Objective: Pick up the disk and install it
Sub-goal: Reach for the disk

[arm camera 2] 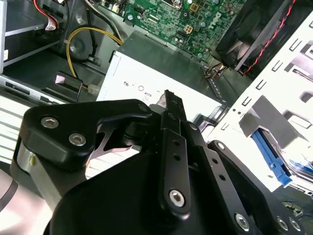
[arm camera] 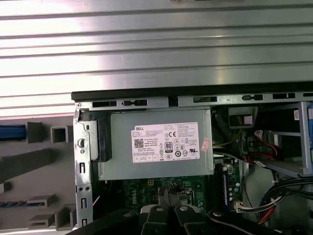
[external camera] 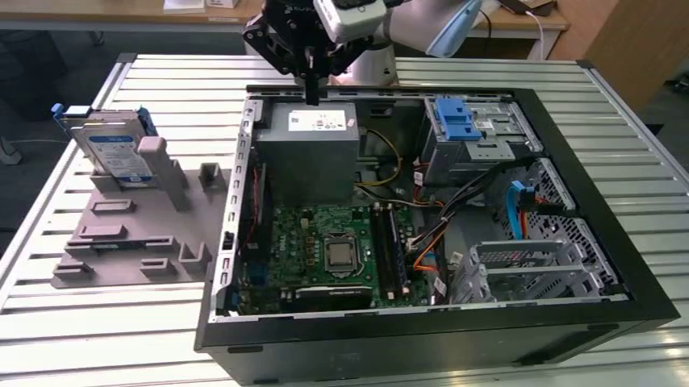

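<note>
Aluminium slats form the table (external camera: 97,339) under the black computer case (external camera: 431,347), which lies on its side with the panel off, so its bays open upward. At the exterior view's left, a grey fixture (external camera: 129,234) props the disk (external camera: 114,153) on edge, probably for easy pinching. The gripper (external camera: 312,97) hangs over the case's far edge, fingers pressed together and empty, well apart from the disk.

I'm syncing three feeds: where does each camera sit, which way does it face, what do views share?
Exterior view: off the arm, raised, looking down on the open black computer case and the silver blue-framed disk; shows the arm's black tool.
First wrist view: on the arm, facing down at the grey metal box with white sticker; the tool shows.
Second wrist view: behind the tool, looking along it.
All three share tool and box.
</note>
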{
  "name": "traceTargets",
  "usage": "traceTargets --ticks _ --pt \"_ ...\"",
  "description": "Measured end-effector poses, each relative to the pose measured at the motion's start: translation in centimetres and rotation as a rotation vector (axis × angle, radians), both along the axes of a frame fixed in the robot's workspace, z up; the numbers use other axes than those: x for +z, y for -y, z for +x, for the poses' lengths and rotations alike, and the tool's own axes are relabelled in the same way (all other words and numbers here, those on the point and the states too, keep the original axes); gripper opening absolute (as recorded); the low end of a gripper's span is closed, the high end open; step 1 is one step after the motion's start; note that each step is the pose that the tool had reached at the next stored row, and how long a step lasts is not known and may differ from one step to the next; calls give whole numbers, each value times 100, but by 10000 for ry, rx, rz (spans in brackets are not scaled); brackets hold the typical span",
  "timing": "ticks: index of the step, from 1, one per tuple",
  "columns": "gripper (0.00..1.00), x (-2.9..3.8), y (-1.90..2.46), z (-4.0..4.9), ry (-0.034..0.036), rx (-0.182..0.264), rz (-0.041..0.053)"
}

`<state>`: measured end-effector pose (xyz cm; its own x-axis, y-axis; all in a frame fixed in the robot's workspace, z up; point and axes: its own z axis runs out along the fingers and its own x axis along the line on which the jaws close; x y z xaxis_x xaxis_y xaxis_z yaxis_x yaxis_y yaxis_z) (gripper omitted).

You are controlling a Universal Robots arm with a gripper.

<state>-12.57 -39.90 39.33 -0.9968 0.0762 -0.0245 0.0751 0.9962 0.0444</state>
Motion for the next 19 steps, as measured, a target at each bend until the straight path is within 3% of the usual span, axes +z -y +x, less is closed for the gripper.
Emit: traceTargets --ticks 8,19 --pt "11 0 -35 -69 -1 -1 -1" --pt "11 0 -36 -77 0 -2 0"
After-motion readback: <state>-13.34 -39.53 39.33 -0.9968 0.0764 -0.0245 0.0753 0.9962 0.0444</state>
